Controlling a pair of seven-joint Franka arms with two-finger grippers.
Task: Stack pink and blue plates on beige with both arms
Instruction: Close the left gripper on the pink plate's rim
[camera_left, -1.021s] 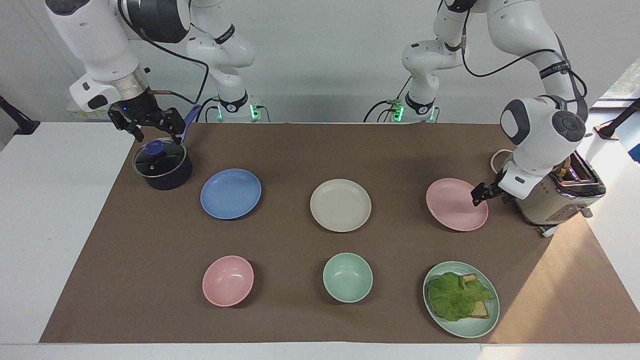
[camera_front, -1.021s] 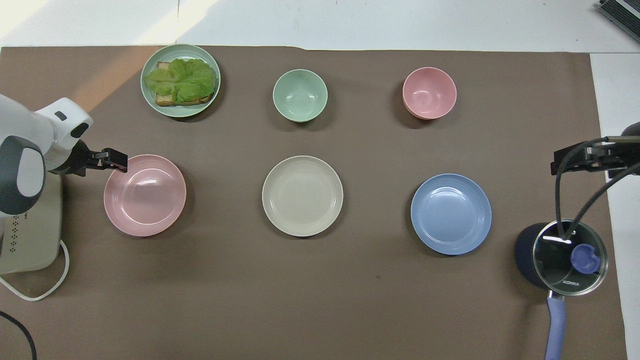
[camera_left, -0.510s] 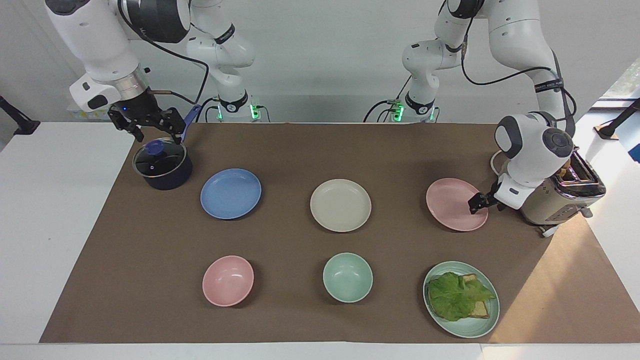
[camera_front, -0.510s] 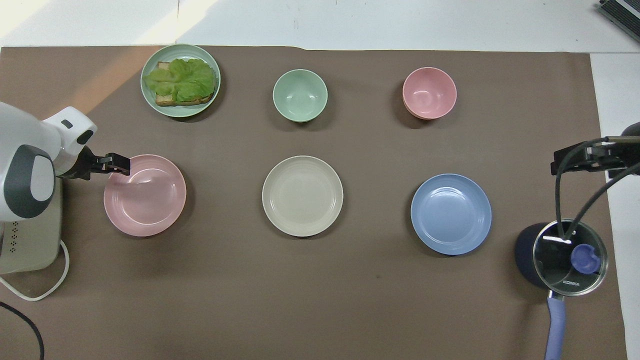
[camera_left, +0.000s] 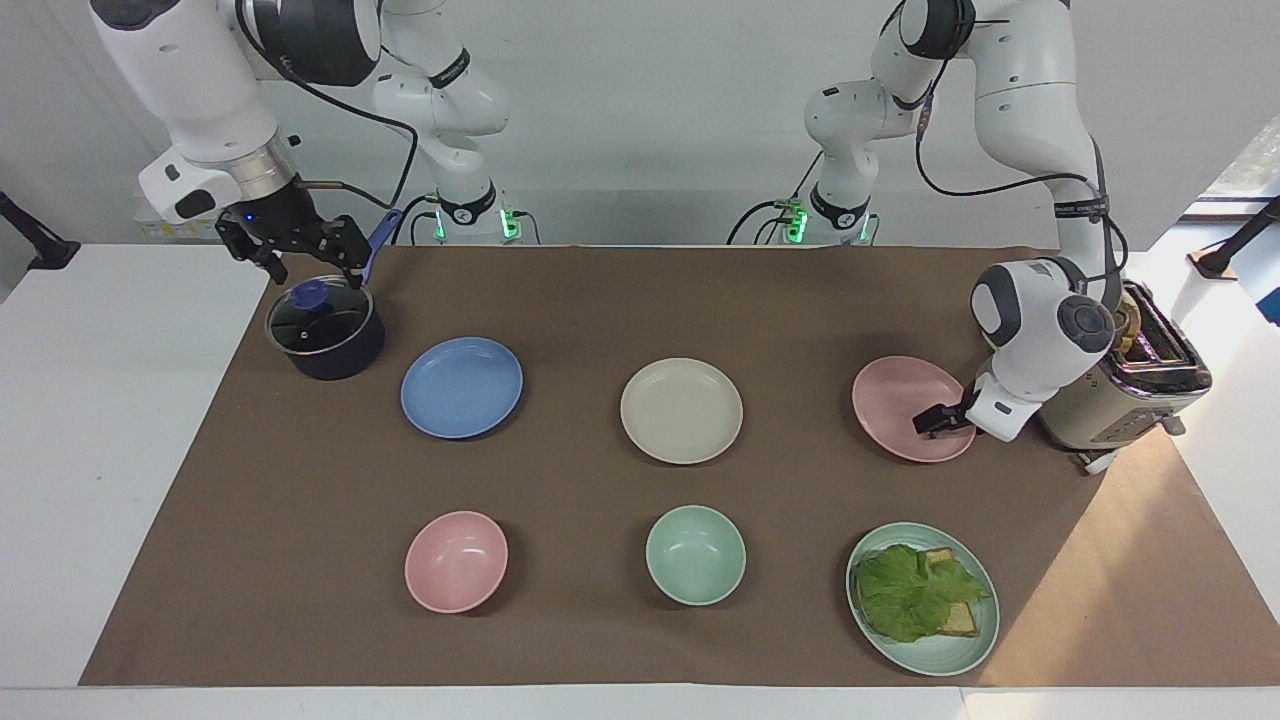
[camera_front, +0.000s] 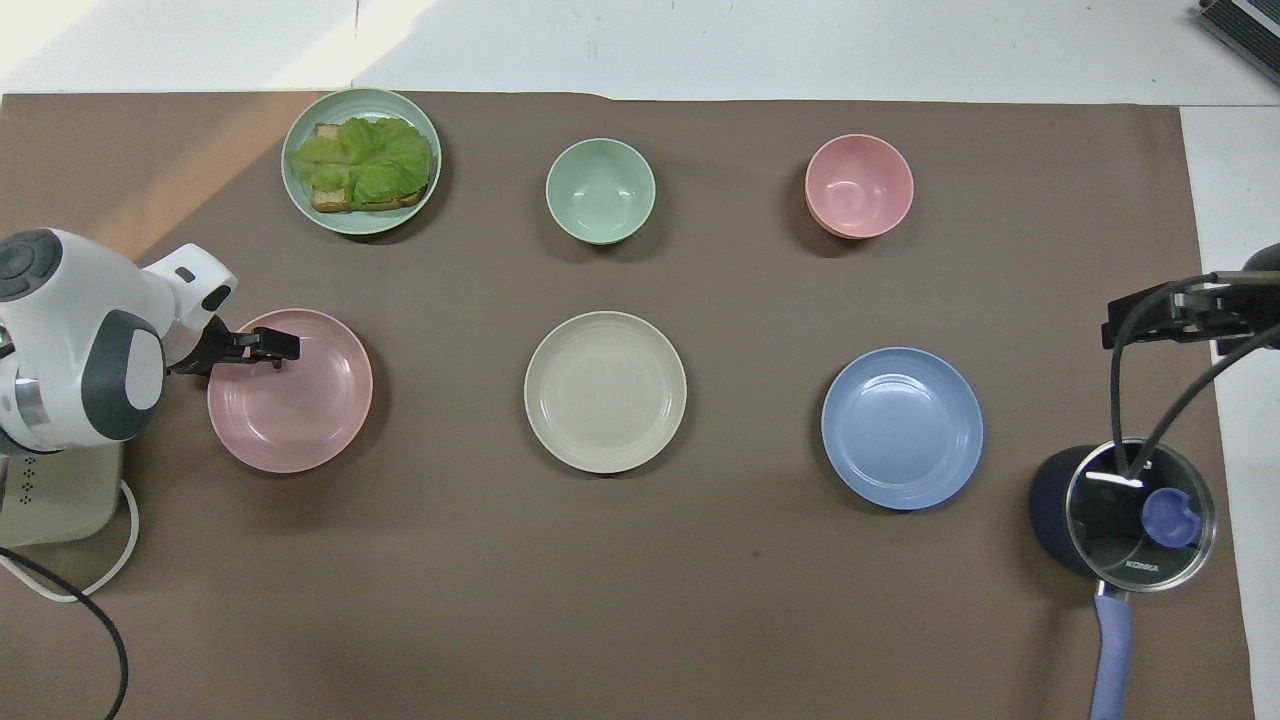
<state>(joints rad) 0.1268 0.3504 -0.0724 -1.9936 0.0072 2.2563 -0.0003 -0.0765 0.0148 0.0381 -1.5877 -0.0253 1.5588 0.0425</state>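
Note:
Three equal plates lie in a row across the brown mat. The beige plate (camera_left: 681, 410) (camera_front: 605, 392) is in the middle. The blue plate (camera_left: 461, 387) (camera_front: 902, 428) lies toward the right arm's end and the pink plate (camera_left: 895, 400) (camera_front: 300, 410) toward the left arm's end. My left gripper (camera_left: 932, 421) (camera_front: 280, 347) is open and low over the pink plate, just inside the rim beside the toaster. Whether it touches the plate I cannot tell. My right gripper (camera_left: 310, 262) (camera_front: 1160, 318) hangs open high above the mat, beyond the lidded pot, and holds nothing.
A dark pot (camera_left: 325, 340) (camera_front: 1120, 510) with a glass lid stands beside the blue plate. A toaster (camera_left: 1120, 400) (camera_front: 60, 490) stands beside the pink plate. Farther from the robots lie a pink bowl (camera_left: 456, 561), a green bowl (camera_left: 695, 555) and a green plate (camera_left: 930, 662) with a lettuce sandwich.
The left arm has lowered, and its gripper has slid from the pink plate's rim inward over the plate. The right arm has not moved.

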